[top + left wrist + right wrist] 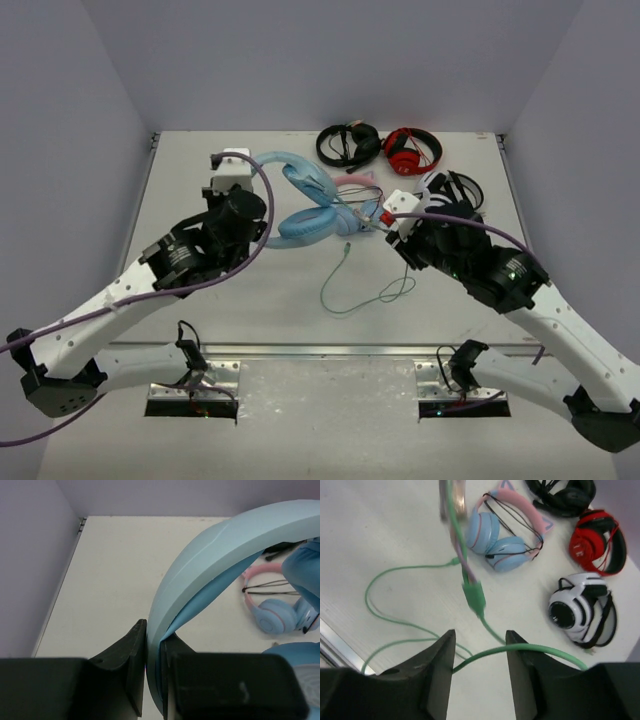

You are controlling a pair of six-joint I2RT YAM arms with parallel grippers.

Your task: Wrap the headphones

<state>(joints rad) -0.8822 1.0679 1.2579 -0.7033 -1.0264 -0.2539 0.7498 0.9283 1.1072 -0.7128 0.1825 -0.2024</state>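
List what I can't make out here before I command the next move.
- Left wrist view: the headphones show the headband, clamped in the left pincer. The right edge cuts off part of the cups.
- Right wrist view: the green cable crosses between the fingers of the open right pincer. Contact with them is unclear, and its plug stretch is blurred.
- Top view: the white-and-black headphones lie mostly under the right arm.

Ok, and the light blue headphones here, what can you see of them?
The light blue headphones look like smooth plastic, with a plain headband and round padded cups. The left gripper is clamped on the headband. Their thin green cable trails in loops on the table and passes between the open fingers of the right gripper.
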